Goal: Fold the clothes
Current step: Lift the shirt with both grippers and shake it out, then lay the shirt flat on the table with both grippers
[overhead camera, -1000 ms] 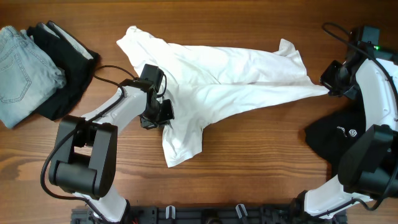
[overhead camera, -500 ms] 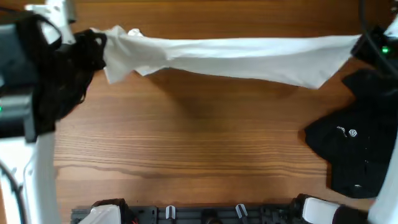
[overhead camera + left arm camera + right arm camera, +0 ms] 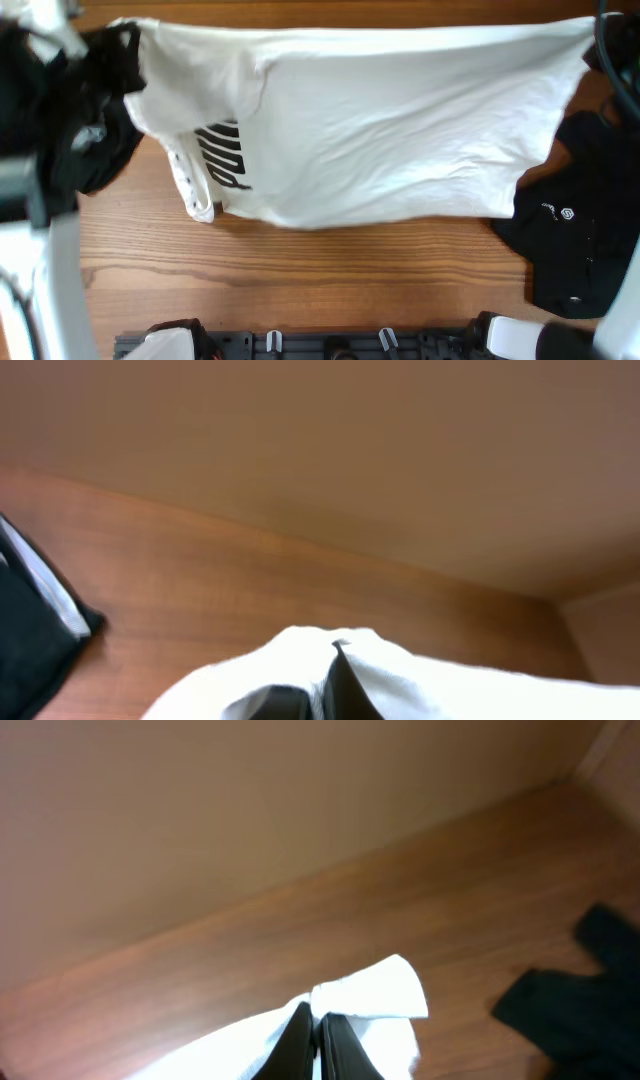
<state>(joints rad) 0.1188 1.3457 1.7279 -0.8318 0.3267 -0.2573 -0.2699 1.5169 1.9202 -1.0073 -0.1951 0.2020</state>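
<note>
From overhead, the white T-shirt (image 3: 400,120) hangs stretched wide between the two arms along the far side of the table (image 3: 330,280), with its black print (image 3: 228,155) near the left edge. A fold shows at its left side. The black garment (image 3: 575,250) lies crumpled at the right, just beside the shirt's lower corner, and a dark heap (image 3: 95,150) sits blurred at the left. In the left wrist view, the left gripper (image 3: 325,695) is pinched closed on a bunch of white fabric above the wood. In the right wrist view, the right gripper (image 3: 318,1042) is likewise clamped on a white corner. The job looks barely started: the shirt is opened out but must be laid flat and folded, and the black garment seems untouched.
</note>
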